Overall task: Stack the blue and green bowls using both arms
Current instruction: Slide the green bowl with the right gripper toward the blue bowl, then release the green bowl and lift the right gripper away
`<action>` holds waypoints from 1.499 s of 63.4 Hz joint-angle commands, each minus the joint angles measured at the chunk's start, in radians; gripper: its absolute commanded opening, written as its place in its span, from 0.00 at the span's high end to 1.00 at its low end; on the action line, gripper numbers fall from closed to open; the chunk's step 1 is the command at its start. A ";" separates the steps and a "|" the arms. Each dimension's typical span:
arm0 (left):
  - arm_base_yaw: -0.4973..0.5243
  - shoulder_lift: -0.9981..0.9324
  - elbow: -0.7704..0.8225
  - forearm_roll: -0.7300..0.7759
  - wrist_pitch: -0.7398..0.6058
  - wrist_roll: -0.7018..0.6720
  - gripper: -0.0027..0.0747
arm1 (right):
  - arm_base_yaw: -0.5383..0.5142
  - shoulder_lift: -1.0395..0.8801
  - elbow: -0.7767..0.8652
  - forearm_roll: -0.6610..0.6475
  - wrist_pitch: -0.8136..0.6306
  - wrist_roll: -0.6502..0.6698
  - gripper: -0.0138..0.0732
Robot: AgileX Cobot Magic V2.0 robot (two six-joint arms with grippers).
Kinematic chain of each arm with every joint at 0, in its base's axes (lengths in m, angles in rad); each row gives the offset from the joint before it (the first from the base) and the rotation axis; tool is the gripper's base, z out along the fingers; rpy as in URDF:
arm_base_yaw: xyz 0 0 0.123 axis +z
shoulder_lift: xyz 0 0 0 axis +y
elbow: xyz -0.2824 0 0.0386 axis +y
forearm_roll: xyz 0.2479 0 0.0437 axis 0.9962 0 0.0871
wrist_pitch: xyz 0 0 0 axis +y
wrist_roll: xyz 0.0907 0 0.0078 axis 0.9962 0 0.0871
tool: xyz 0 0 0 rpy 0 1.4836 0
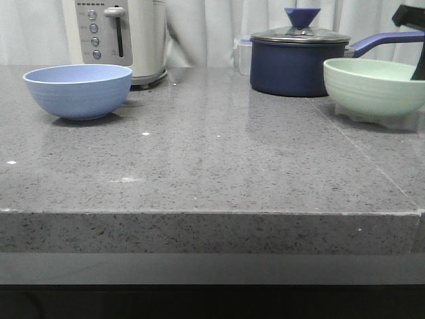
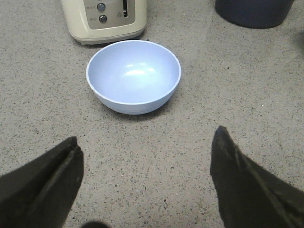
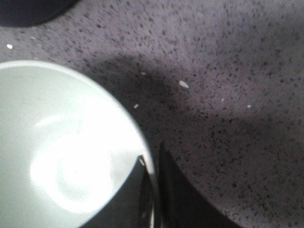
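**Gripping the green bowl's rim, blue bowl still waiting**

Spanning the whole scene: grey speckled table (image 1: 212, 166), carrying everything. Taking the navy saucepan (image 1: 292, 63) at the back as landmark from here on.

Sitting just right of the saucepan and a little nearer the camera: green bowl (image 1: 375, 85), upright, empty, looking slightly lifted or tipped off the table, though hard to confirm. Standing well to the left of the saucepan, near the cream toaster (image 1: 119, 36): blue bowl (image 1: 78, 90), upright, empty, resting on the table, untouched.

Reaching in at the far right, beyond the saucepan's handle: right tool (image 3: 153, 190), seen close in the right wrist view with one finger inside the green bowl and one outside, closed down on the rim. Hanging above the table short of the blue bowl: left tool (image 2: 145, 175), fingers spread wide, nothing between them, bowl well clear ahead.

Judging progress: early. One bowl apparently grasped, neither bowl moved toward the other, no stack formed. Left to do: seizing the blue bowl with the left tool, bringing the two bowls together, nesting one inside the other, releasing.
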 commanded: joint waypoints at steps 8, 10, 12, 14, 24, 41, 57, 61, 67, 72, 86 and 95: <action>-0.008 -0.003 -0.030 -0.005 -0.063 -0.001 0.26 | 0.058 -0.112 -0.036 -0.019 -0.041 -0.041 0.90; -0.008 -0.003 -0.030 -0.005 -0.063 -0.001 0.26 | 0.085 -0.116 -0.037 -0.031 -0.045 -0.041 0.90; -0.008 -0.003 -0.030 -0.005 -0.063 -0.001 0.26 | 0.108 -0.116 -0.040 -0.040 -0.048 -0.040 0.90; -0.008 -0.003 -0.030 -0.005 -0.063 -0.001 0.26 | 0.139 -0.114 -0.050 -0.050 -0.046 -0.037 0.90; -0.008 -0.003 -0.030 -0.005 -0.063 -0.001 0.26 | 0.289 -0.086 -0.112 -0.101 -0.047 0.008 0.90; -0.008 -0.003 -0.030 -0.005 -0.063 -0.001 0.26 | 0.497 0.028 -0.237 -0.235 -0.050 0.159 0.90; -0.008 -0.003 -0.030 -0.005 -0.063 -0.001 0.26 | 0.522 0.107 -0.274 -0.220 -0.062 0.174 0.90; -0.008 -0.003 -0.030 -0.005 -0.063 -0.001 0.26 | 0.522 0.114 -0.274 -0.220 -0.068 0.174 0.90; -0.008 -0.003 -0.030 -0.005 -0.063 -0.001 0.26 | 0.522 0.118 -0.274 -0.216 -0.064 0.174 0.89; -0.008 -0.003 -0.030 -0.005 -0.063 -0.001 0.26 | 0.522 0.118 -0.274 -0.216 -0.061 0.174 0.84; -0.008 -0.003 -0.030 -0.005 -0.063 -0.001 0.26 | 0.522 0.118 -0.274 -0.216 -0.055 0.174 0.59; -0.008 -0.003 -0.030 -0.005 -0.063 -0.001 0.26 | 0.522 0.116 -0.275 -0.216 -0.061 0.174 0.46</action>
